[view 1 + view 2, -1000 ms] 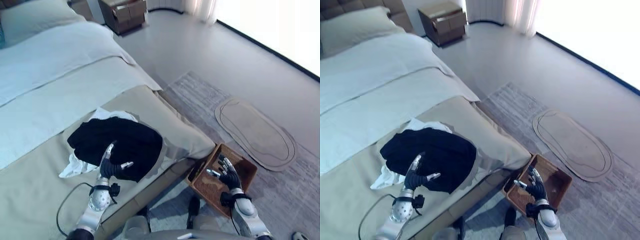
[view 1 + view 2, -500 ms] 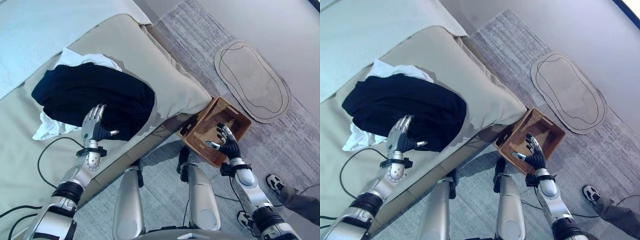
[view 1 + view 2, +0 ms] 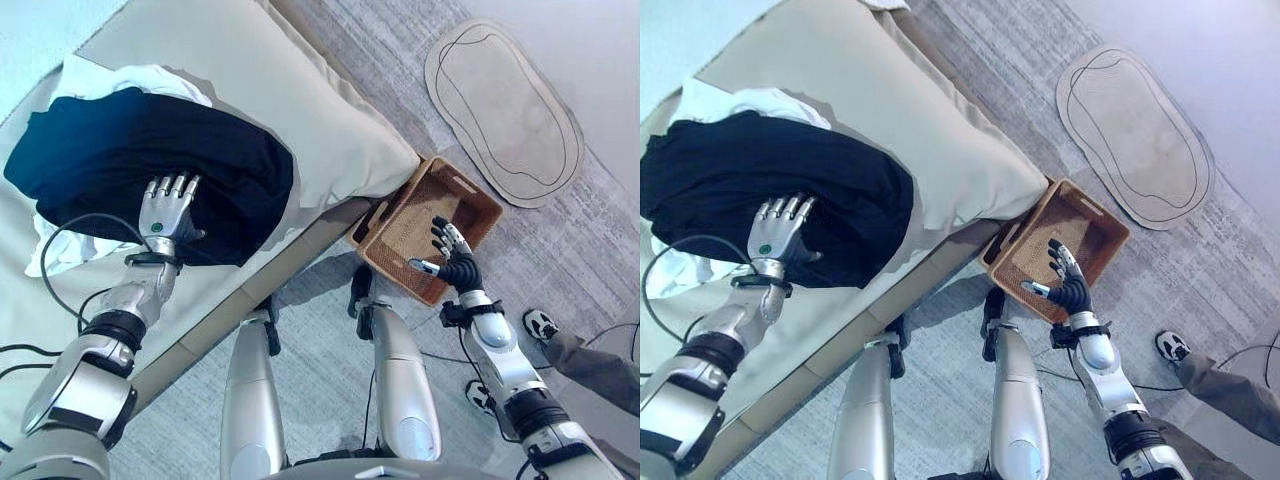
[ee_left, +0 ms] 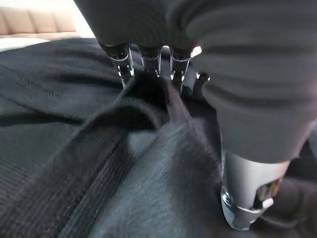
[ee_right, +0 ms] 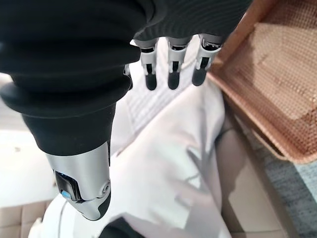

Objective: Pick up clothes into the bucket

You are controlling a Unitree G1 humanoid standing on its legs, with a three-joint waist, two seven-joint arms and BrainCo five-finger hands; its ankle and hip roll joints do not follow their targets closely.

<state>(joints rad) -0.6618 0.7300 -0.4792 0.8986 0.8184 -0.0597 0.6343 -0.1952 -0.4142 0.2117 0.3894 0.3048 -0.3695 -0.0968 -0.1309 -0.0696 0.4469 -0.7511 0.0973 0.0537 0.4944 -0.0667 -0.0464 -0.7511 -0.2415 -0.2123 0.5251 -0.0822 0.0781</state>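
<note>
Left hand (image 3: 165, 210) flat on black garment (image 3: 120, 160) on the bed (image 3: 330, 140), fingers straight, not grasping. Soft, limp: bunch a fold. Right hand (image 3: 455, 265) relaxed over basket (image 3: 470, 200).

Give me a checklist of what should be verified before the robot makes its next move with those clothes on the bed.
1. Left hand on the black garment: ok, fingers rest straight on it.
2. Garment gripped: not ok, fingers not curled round the cloth.
3. Wicker basket within reach on the floor by the bed corner: ok.
4. Basket has room: ok, looks empty.
5. Right hand out of the way: ok, open above the basket's near rim.
6. White cloth under the black garment free to lift: cannot tell.
</note>
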